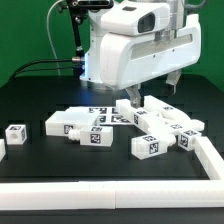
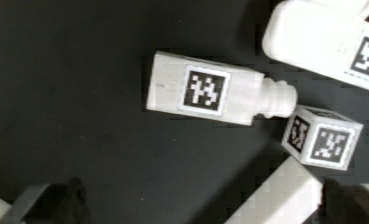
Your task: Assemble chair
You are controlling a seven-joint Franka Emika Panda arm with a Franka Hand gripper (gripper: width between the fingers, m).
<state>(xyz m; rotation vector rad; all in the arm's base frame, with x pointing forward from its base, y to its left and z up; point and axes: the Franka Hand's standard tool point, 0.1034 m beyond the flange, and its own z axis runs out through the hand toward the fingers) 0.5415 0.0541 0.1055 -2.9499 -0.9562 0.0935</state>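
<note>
Looks like an early pick-up step: hovers over the loose chair parts point(image 1: 150, 146) strewn over the middle of the counter point(image 1: 40, 95), seemingly unjoined, one small block point(image 1: 15, 133) off near the edge at the exterior view's left. Holds the claw point(image 1: 154, 94) spread apart and empty. Calls next for centring over the pegged block point(image 2: 207, 90), descending and closing on its flat sides.

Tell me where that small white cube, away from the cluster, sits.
The cube sits at the exterior view's left, on the black table; its nearest neighbour, a white piece cut off by the view's edge, lies just to its left.
</note>
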